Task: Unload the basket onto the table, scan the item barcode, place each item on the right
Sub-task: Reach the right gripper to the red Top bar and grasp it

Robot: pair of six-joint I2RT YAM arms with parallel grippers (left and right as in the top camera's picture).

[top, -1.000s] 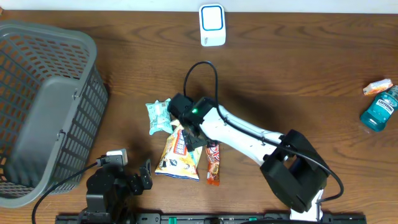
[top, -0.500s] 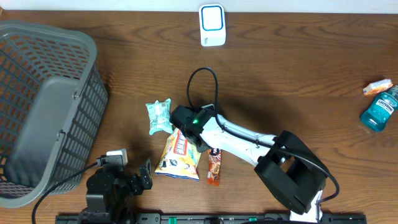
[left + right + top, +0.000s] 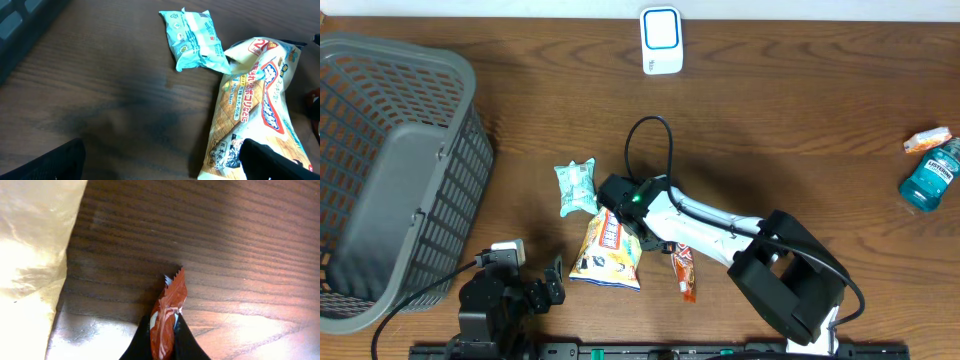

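**Overhead:** The right gripper [image 3: 665,243] pinches the upper end of the bar [image 3: 686,275] at lower centre of the frame. The scanner [image 3: 661,40] sits at top centre, well apart. The left gripper [image 3: 548,283] rests at lower left.

**Left wrist:** The left jaws stand spread above the table [image 3: 100,100], with nothing between them.

**Right wrist:** Black fingers [image 3: 184,342] clamp the bar's crimped end at bottom centre. The wrapper appears light, thin and slick (foil film, likely to twist). Grip the sealed end flat, clear of any barcode.
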